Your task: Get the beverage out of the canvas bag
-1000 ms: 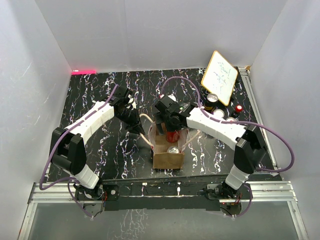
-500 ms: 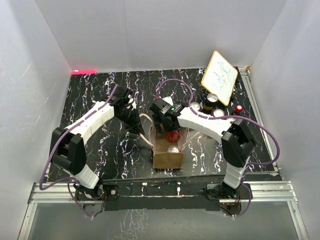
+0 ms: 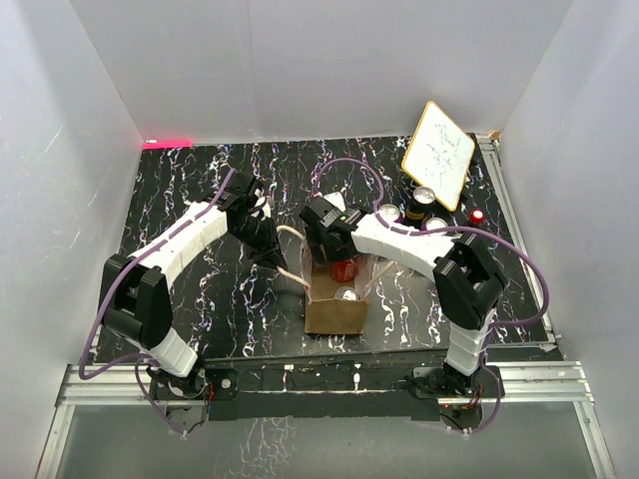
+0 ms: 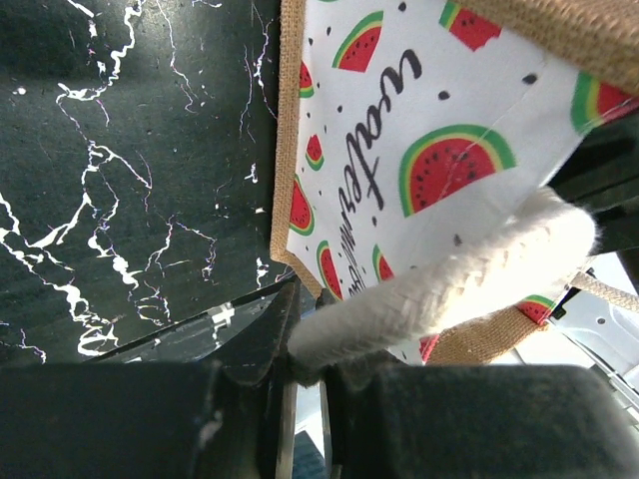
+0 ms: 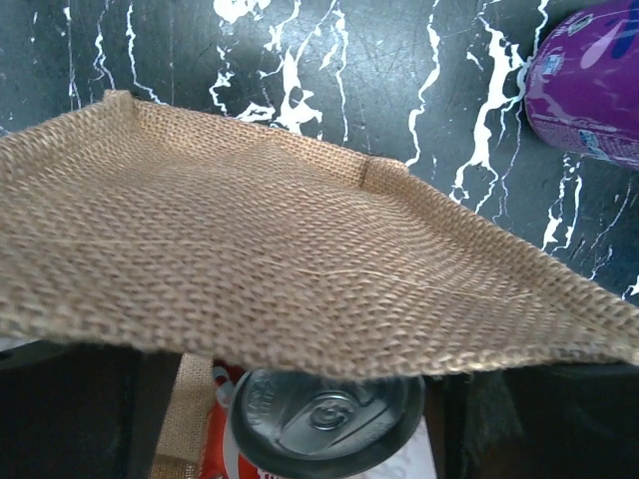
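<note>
The red can [image 3: 345, 269] stands upright inside the canvas bag [image 3: 334, 315], long axis vertical, silver lid and pull tab facing up. It sits at the far end of the bag's pocket, and a second can [image 3: 346, 294] with a silver top stands just nearer in the same pocket. The bag rests mouth-up on the black marbled table [image 3: 200, 299], middle of the table, close to the near edge, with its longer side running near to far. From the right wrist, a burlap wall [image 5: 300, 269] leans across the view above the can's lid [image 5: 324, 424]. A purple can [image 5: 589, 90] lies outside on the table beyond it.

The right gripper [image 3: 334, 251] points down into the bag's mouth, jaws spread either side of the can's top, with a gap showing on one side. Its arm rises from the base to a high elbow, then the forearm reaches left across to the bag.

The left gripper [image 3: 272, 257] is pressed together on the cream rope handle [image 4: 449, 279] at the bag's left side, beside the watermelon-print lining [image 4: 399, 130]. Its forearm slants away and right from a raised elbow, wrist bent back toward the bag.

A whiteboard [image 3: 439, 155] leans at the far right
</note>
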Controlling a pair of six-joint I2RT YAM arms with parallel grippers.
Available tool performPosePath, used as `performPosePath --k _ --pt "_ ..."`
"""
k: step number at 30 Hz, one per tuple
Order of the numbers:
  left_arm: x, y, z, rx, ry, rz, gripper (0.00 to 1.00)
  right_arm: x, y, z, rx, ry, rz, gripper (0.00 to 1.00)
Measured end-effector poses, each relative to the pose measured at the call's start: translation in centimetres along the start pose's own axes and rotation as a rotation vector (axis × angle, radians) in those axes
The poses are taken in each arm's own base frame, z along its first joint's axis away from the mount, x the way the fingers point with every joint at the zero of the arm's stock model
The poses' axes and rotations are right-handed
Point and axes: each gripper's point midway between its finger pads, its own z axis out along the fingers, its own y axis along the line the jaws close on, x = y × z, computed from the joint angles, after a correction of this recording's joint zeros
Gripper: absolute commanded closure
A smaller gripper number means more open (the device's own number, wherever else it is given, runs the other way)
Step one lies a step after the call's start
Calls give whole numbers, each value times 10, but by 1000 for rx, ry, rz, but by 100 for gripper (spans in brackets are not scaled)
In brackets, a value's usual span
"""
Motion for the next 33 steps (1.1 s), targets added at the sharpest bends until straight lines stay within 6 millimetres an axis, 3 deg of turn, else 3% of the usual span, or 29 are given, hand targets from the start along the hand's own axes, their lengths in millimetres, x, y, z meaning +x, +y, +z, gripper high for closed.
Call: performPosePath --k 7,16,19,27,33 --pt "0 0 0 0 0 6 100 -2 -3 1 1 -2 5 58" --pt "1 -1 -3 6 -9 16 100 -1 10 -15 -101 26 12 72" --pt "2 0 -4 7 -11 16 100 -10 17 -41 -187 -9 34 77" --pt "1 -1 -3 10 -18 12 100 -49 22 -138 -415 -186 131 88" --pt "2 1 -1 10 -20 2 100 -77 2 -194 -490 -316 207 89"
